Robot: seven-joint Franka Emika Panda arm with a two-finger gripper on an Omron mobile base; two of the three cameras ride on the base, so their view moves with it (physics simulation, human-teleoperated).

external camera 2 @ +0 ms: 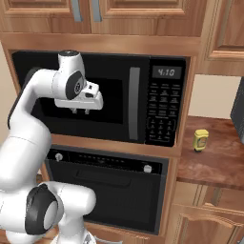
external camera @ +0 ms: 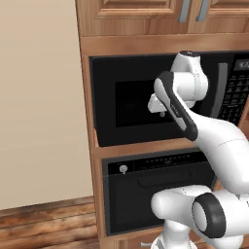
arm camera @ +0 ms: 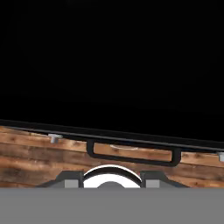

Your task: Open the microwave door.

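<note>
The microwave [external camera 2: 102, 97] is a black box built into the wooden cabinet wall. Its glossy microwave door [external camera: 136, 102] sits flush with the front, with a dark window and a grey vertical handle [external camera 2: 135, 104] at its right edge. My gripper [external camera 2: 80, 111] hangs in front of the window, pointing down, a hand's width left of the handle. The short fingers stand apart with nothing between them, clear of the door. In the left base view the gripper [external camera: 163, 113] shows beside my forearm. The keypad strip [external camera 2: 162, 112] is right of the handle.
Below the microwave is a black oven [external camera 2: 109, 195] with round silver knobs and a horizontal handle [arm camera: 133, 153]. A yellow bottle [external camera 2: 200, 140] stands on the wooden counter [external camera 2: 214, 162] to the right. Upper cabinets [external camera 2: 138, 14] hang overhead. A beige wall [external camera: 39, 97] lies to the left.
</note>
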